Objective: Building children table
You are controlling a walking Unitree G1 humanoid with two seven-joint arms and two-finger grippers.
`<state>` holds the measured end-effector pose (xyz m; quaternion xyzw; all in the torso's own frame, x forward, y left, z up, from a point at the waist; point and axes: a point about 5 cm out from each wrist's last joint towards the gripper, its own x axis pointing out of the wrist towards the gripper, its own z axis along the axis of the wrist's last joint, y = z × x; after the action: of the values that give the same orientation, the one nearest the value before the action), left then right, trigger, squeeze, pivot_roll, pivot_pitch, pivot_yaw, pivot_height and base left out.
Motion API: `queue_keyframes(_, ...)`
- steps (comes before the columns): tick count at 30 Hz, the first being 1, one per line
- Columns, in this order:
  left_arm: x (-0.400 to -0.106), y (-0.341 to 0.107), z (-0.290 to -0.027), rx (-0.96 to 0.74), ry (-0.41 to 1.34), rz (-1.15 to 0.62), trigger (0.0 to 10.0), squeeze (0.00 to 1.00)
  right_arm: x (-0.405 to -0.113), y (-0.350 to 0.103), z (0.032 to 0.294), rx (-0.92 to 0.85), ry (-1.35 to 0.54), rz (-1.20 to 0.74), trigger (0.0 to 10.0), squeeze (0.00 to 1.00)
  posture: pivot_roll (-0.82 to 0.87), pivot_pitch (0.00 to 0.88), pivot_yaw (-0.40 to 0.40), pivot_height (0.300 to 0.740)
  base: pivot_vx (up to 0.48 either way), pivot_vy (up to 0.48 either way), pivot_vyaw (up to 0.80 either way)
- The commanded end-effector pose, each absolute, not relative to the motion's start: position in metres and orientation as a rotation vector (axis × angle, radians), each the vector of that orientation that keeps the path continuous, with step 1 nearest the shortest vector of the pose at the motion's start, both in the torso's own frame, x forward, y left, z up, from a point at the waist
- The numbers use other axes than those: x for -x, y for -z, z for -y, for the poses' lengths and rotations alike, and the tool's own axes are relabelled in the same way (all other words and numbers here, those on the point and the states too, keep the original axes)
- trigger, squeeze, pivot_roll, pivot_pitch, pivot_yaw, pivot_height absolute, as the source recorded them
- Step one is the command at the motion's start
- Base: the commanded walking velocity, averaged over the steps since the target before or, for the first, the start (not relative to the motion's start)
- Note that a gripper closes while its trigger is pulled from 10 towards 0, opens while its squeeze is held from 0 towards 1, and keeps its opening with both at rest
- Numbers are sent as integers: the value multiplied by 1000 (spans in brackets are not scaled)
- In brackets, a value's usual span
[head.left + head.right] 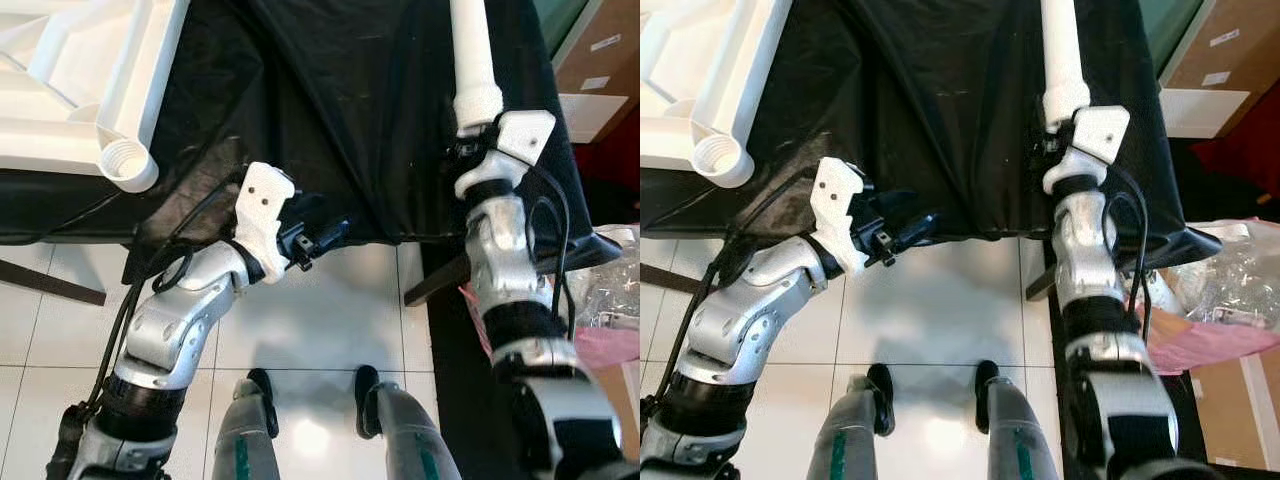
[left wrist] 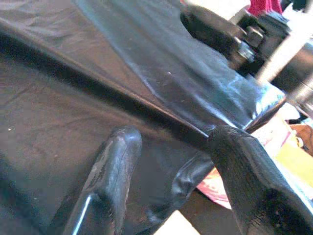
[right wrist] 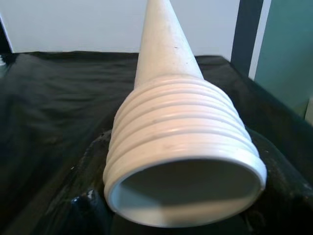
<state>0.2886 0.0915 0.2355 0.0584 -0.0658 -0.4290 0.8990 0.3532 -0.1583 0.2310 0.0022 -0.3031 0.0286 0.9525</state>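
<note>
Leg-fitting looks to be the step: my right tool (image 1: pixel 470 135) pinches the threaded end of the white leg (image 1: pixel 470 50) held up over the black-draped table (image 1: pixel 350 110), my left tool (image 2: pixel 171 161) hangs spread and empty, and next I must carry that thread to the tabletop's corner socket (image 1: pixel 125 165).

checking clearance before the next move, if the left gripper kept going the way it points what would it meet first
Most likely the black cloth draped over the table edge: the left gripper, jaws open, points along it, toward the right arm. Depth is unclear.
</note>
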Motion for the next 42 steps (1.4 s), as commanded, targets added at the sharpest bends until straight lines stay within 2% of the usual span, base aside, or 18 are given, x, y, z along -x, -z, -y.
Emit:
queue_keyframes(1, -288, -232, -90, -129, 906, 134, 10000, 0, -348, -233, 157, -5, -68, 637, 10000, 0, 73, 304, 2, 740, 0, 0, 0)
queue_keyframes(4, -291, -232, -91, -98, 918, 119, 10000, 0, -344, -229, 154, -22, -80, 627, 10000, 0, 65, 291, 4, 740, 0, 0, 0)
queue_keyframes(5, -302, -234, -94, -27, 921, 103, 10000, 1000, -331, -221, 145, -52, -109, 624, 10000, 0, 44, 268, 9, 740, 0, 0, 0)
queue_keyframes(8, -314, -239, -96, 39, 920, 97, 10000, 1000, -320, -215, 136, -79, -137, 620, 10000, 0, 33, 258, 14, 740, 0, 0, 0)
queue_keyframes(10, -335, -252, -95, 165, 949, 102, 10000, 1000, -301, -209, 124, -111, -191, 607, 10000, 0, 21, 246, 21, 740, 0, 0, 0)
queue_keyframes(14, -342, -258, -91, 219, 969, 108, 10000, 1000, -295, -208, 120, -113, -214, 593, 10000, 0, 21, 246, 21, 740, 0, 0, 0)
queue_keyframes(15, -347, -263, -88, 269, 985, 105, 10000, 753, -293, -209, 119, -112, -228, 587, 10000, 0, 11, 243, 29, 740, 0, 0, 0)
queue_keyframes(16, -347, -263, -88, 269, 985, 105, 10000, 753, -293, -209, 119, -112, -228, 587, 10000, 0, 11, 243, 29, 740, 0, 0, 0)
queue_keyframes(17, -351, -267, -85, 308, 1012, 100, 10000, 0, -290, -209, 117, -109, -246, 586, 10000, 0, 6, 242, 35, 740, 0, 0, 0)
queue_keyframes(20, -355, -274, -77, 392, 1066, 84, 10000, 0, -285, -209, 112, -100, -289, 587, 10000, 0, -4, 241, 46, 740, 0, 0, 0)
queue_keyframes(28, -359, -276, -73, 449, 1100, 61, 10000, 0, -275, -207, 102, -97, -345, 573, 10000, 0, -10, 241, 53, 740, 0, 0, 0)
queue_keyframes(38, -368, -283, -76, 524, 1122, 53, 10000, 0, -265, -207, 88, -104, -450, 540, 10000, 0, -5, 235, 48, 740, 0, 0, 0)
queue_keyframes(42, -377, -300, -85, 631, 1125, 75, 10000, 0, -256, -199, 74, -75, -578, 498, 10000, 0, -5, 232, 49, 740, 0, 0, 0)
